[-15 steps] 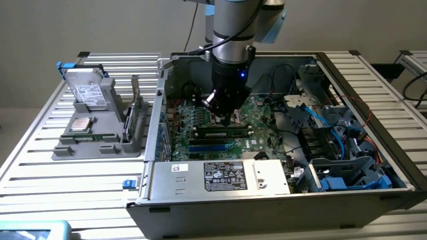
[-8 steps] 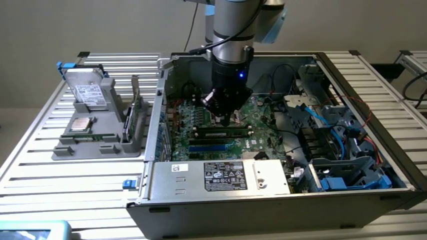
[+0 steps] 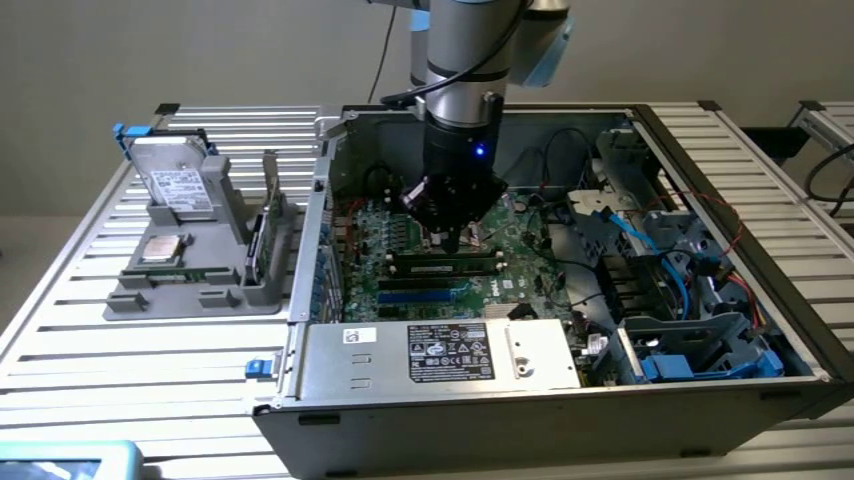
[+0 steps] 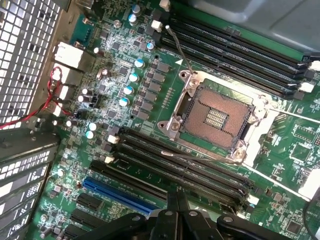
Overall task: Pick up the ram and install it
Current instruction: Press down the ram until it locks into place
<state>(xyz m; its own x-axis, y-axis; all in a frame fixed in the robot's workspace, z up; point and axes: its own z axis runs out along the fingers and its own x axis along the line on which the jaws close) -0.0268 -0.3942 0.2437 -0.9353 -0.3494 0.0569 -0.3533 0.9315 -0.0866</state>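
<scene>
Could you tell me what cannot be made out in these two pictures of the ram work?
- Exterior view: whether the ram is fully seated in its slot; the gripper stands over it and covers part of it.
- Wrist view: whether the shut jaws touch anything; the gripper's own body covers the spot under them.
- Exterior view: the print on the power supply label; too small to read.

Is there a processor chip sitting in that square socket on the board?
No, the socket is open and bare, with its contact grid exposed.
</scene>
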